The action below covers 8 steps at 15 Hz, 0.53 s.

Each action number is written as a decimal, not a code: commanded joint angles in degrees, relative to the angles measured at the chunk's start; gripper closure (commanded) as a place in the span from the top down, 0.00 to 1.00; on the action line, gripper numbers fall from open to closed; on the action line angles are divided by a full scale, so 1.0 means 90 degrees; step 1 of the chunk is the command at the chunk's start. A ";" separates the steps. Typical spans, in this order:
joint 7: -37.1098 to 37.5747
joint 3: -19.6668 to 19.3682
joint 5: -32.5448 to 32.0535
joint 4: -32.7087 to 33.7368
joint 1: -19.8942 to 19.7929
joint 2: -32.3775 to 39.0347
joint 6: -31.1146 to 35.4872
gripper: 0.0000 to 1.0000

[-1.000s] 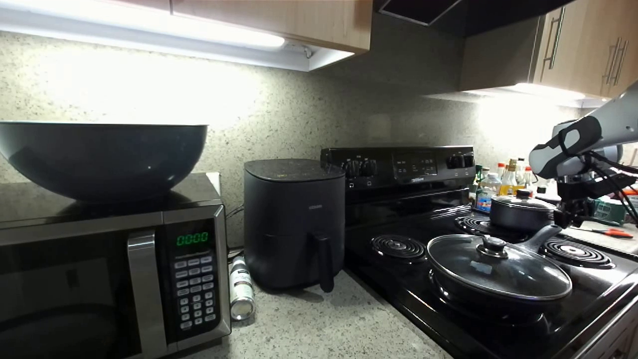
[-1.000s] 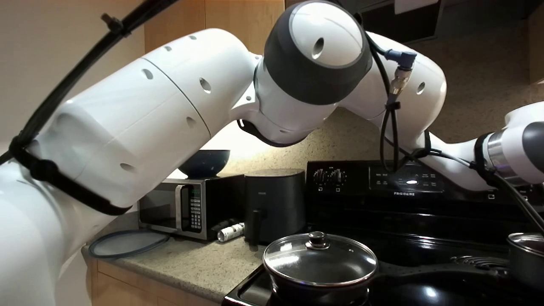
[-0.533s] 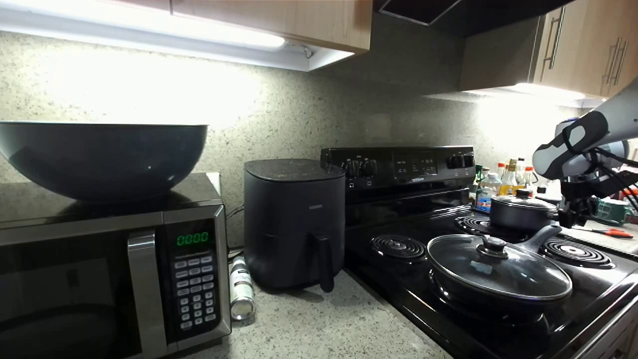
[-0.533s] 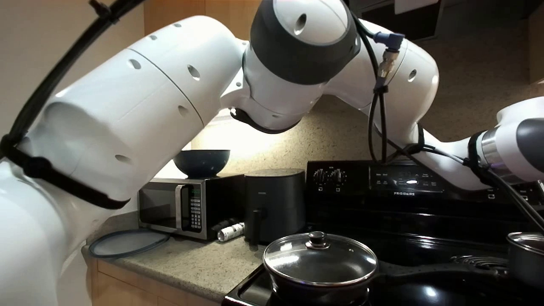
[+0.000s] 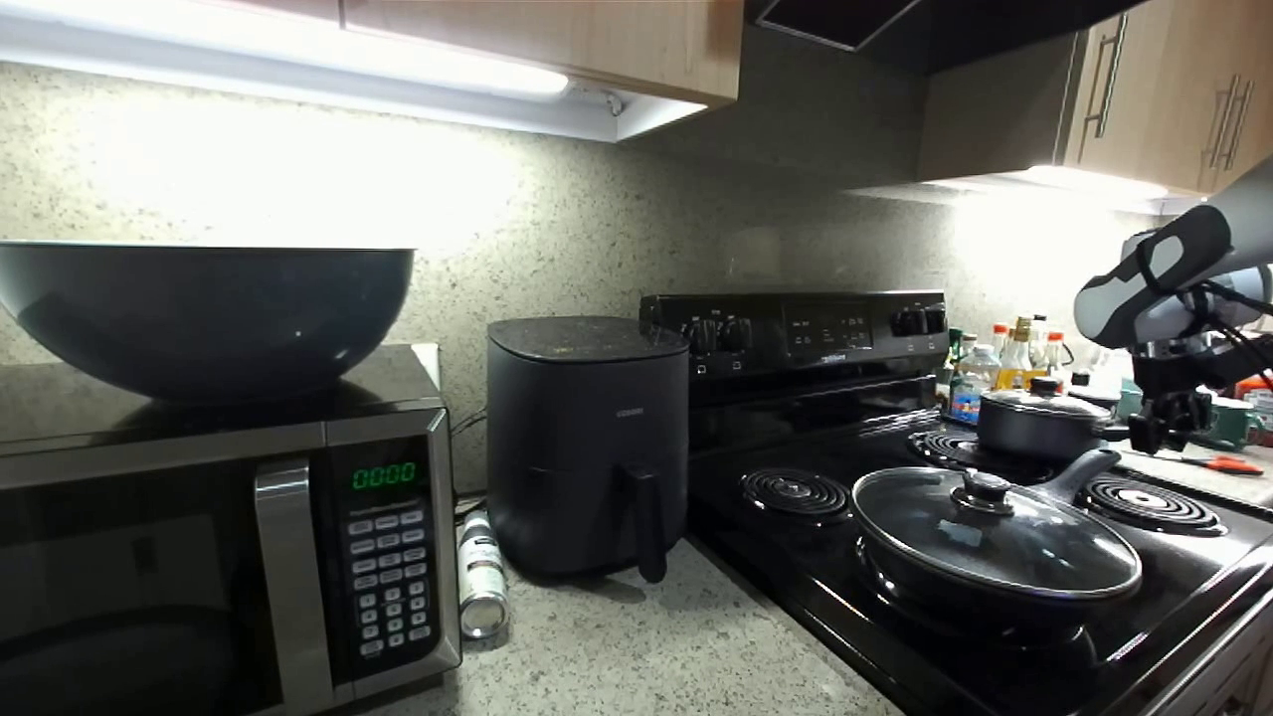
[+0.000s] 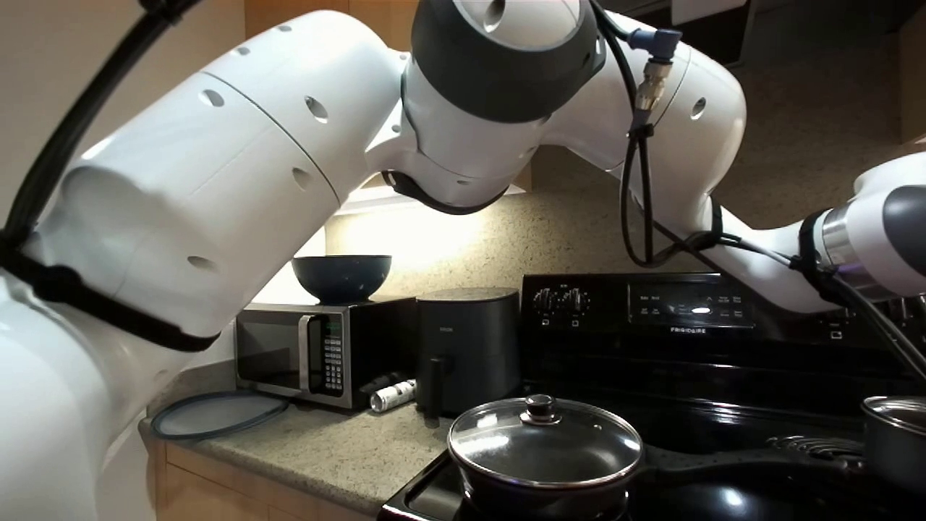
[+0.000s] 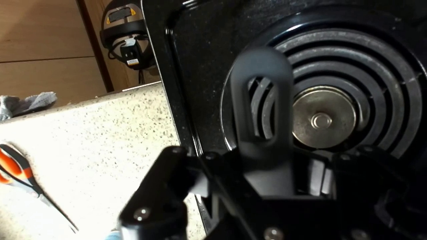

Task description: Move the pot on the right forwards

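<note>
I have my fingers [image 7: 353,170] closed on the slotted handle [image 7: 284,110] of the pot [image 5: 1039,430], one to each side of it, and in the wrist view the handle's free end juts out past them over a coil burner [image 7: 322,120]. The pot itself stands upright on the right-hand part of the black stovetop [image 5: 835,567], a glass lid [image 5: 1012,402] with a dark knob [image 5: 1044,386] on top; it hides part of a second coil [image 5: 940,447], and I cannot tell whether its base rests there. In an exterior view the edge of the frame cuts the pot [image 6: 895,449] off. Near it, in both exterior views, sits the wide pan [image 6: 539,499] under a domed lid [image 6: 499,456], its long handle [image 6: 745,458] pointing toward the pot; whether the two touch I cannot make out. My white arm [image 6: 217,174] arches across the upper part of an exterior view. Beside the stovetop, orange-handled scissors [image 7: 31,185] lie on the tabletop [image 7: 110,160], and bottles [image 5: 1016,372] crowd behind the pot. On the stovetop's other side I see the air fryer [image 5: 587,447] and the microwave [image 5: 169,527], a big dark bowl [image 5: 209,318] on top of the microwave and a can [image 5: 483,587] lying on its side between those two.
</note>
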 commanded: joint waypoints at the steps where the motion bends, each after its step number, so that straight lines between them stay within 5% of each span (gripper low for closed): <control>1: -0.0044 -0.0067 -0.0168 -0.0395 0.0065 -0.0142 0.0301 0.00; 8: -0.0086 0.0071 -0.0556 -0.1407 -0.0260 -0.0465 0.0775 0.00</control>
